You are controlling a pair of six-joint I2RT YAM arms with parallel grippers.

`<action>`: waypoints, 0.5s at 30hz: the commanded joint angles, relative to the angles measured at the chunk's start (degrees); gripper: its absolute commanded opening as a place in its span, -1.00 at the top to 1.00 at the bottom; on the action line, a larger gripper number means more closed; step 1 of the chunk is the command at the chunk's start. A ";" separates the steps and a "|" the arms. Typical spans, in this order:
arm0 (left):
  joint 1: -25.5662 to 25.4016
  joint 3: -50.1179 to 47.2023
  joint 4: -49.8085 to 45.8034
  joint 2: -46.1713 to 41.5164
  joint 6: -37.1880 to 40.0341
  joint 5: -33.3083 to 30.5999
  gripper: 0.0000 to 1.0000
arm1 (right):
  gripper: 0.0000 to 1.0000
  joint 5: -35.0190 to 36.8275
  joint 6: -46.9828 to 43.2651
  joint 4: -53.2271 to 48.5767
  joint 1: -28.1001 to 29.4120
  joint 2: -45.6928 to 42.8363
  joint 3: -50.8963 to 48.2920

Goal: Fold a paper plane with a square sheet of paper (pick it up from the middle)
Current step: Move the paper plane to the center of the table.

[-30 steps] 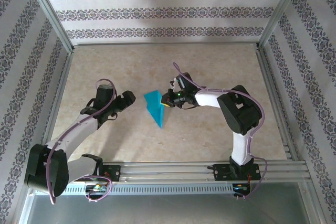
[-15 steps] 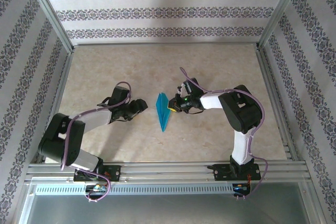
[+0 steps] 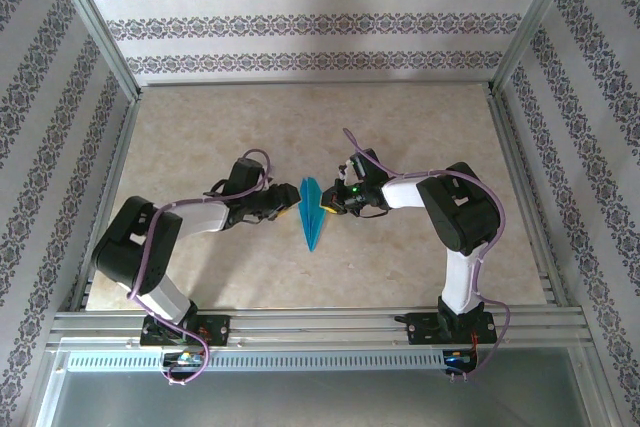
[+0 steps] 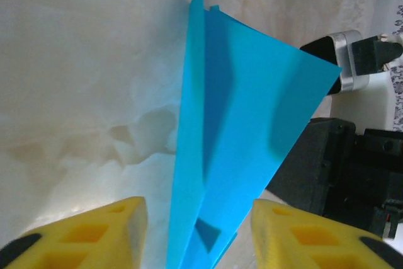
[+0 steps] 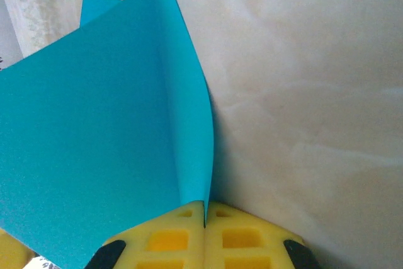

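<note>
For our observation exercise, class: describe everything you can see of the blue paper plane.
The paper plane is thin teal-blue paper, creased into a narrow dart, flaps upright, point toward the arm bases, near the middle of the table. The right gripper pinches one flap; the left gripper straddles it, jaws apart.

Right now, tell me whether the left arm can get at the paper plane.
Probably yes: the left gripper is open astride the paper plane, with nothing between; the right gripper pinches its other side.

The beige marbled table (image 3: pixel 400 127) has the teal paper plane (image 3: pixel 313 215) upright over its middle.
</note>
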 commanded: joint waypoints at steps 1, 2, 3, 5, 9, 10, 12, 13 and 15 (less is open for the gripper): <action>-1.15 2.85 1.72 2.78 0.50 2.16 0.24 | 0.92 -0.23 -1.73 0.65 -0.46 -1.35 -0.81; -1.12 3.49 1.22 3.60 0.77 2.25 0.31 | 0.93 -0.22 -1.63 0.62 -0.47 -1.36 -0.83; -1.12 4.14 0.73 4.21 0.95 2.25 0.38 | 0.93 -0.26 -1.65 0.65 -0.46 -1.29 -0.83; -1.14 5.33 -0.01 5.38 1.45 2.53 0.48 | 0.92 -0.35 -1.65 0.66 -0.46 -1.39 -0.88; -1.17 6.14 0.41 6.52 1.41 3.04 0.72 | 0.87 -0.48 -1.61 0.56 -0.63 -1.81 -0.92; -1.15 6.25 0.25 6.69 1.48 3.02 0.78 | 0.84 -0.64 -1.72 0.57 -0.71 -1.94 -0.96; -1.16 6.54 -0.56 6.86 1.74 2.83 0.88 | 0.78 -0.96 -2.00 0.30 -0.88 -2.29 -1.00; -1.12 6.66 -1.17 6.89 1.96 2.50 0.91 | 0.75 -1.31 -2.24 0.07 -0.90 -2.36 -1.00; -1.16 6.76 -1.97 6.75 2.40 1.87 0.96 | 0.71 -1.91 -2.84 -0.34 -0.99 -2.52 -1.01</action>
